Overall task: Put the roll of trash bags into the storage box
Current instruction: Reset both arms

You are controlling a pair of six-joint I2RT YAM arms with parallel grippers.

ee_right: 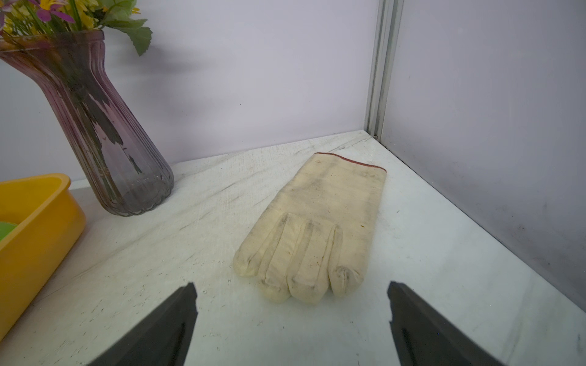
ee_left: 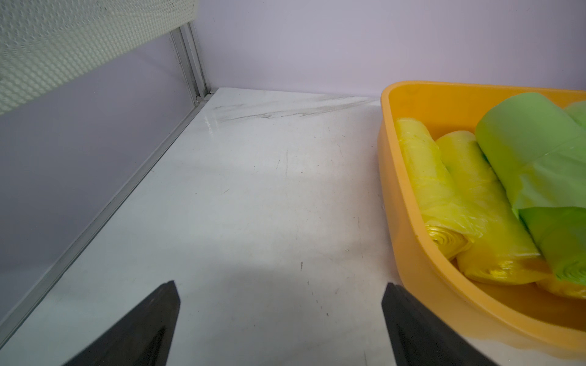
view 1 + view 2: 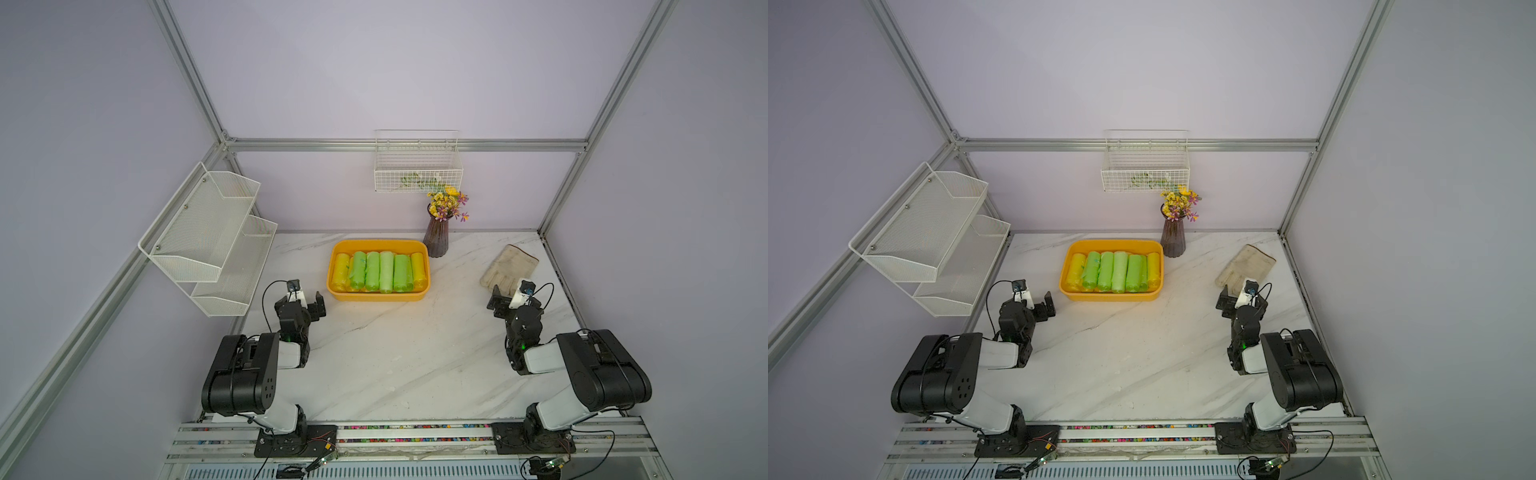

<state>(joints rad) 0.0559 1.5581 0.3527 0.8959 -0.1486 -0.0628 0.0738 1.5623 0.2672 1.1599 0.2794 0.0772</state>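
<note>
The rolls of trash bags lie in the storage box, which stands on the table toward the back wall; no roll shows on the bare table in either top view, so the placing looks done. They lie flat and side by side, green in the middle, yellow at the two ends. One green roll rides partly on a yellow one in the left wrist view.

Each roll's long axis runs front to back, across the box's short side and parallel to its neighbours; the wound spiral ends face the robot's side.

By the look of them, the rolls are light, soft and somewhat squashy — thin, glossy film that is likely slippery, with a loose outer flap that could unwind. The best hold is probably across the middle of the cylinder, jaws square to the long axis, and not on the flap.

The left end effector stands wide and empty just beside the box's left end; the right end effector is likewise wide and empty, facing a cloth glove — well apart from the box.
</note>
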